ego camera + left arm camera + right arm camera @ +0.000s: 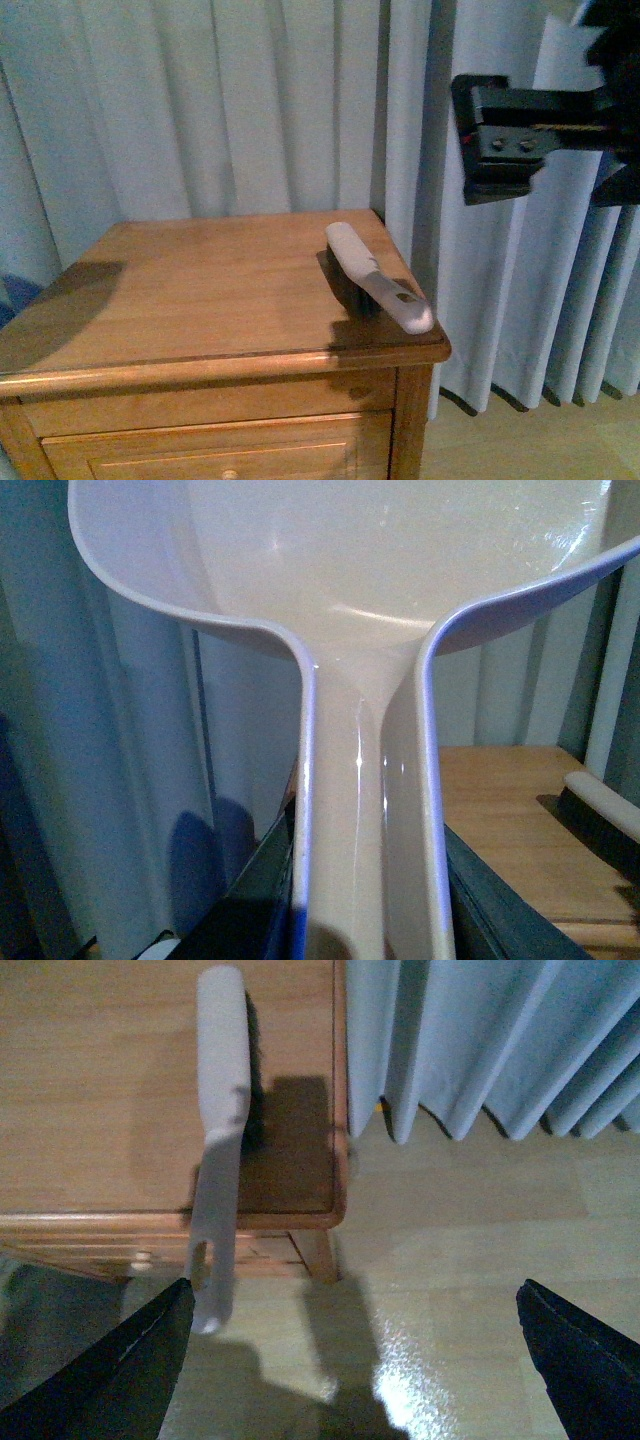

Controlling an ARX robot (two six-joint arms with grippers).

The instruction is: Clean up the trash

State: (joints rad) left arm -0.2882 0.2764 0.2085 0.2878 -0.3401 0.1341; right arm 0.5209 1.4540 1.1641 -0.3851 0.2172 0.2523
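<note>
The trash shows in none of the three views, so I cannot tell where it lies, and nothing shows it swept up yet. In the front view the desk (200, 290) stands before a pale curtain (250, 100), its top bare except for a white brush (378, 277) lying toward 4 o'clock, its handle reaching past the front right corner; the right arm (510, 135) hangs in the air at 2 o'clock, well apart from the brush. In the left wrist view a white dustpan (380, 570) fills the picture, empty inside, and the left fingers (250, 900) sit clenched on either side of its handle, so the pan is in hand. In the right wrist view the right fingers (140, 1370) are spread wide with nothing between them, high over the floor (480, 1230) just off the desk corner, and the brush handle points toward them. I judge the job barely begun: pan held, brush yet to be picked up, sweeping and dumping all left.
</note>
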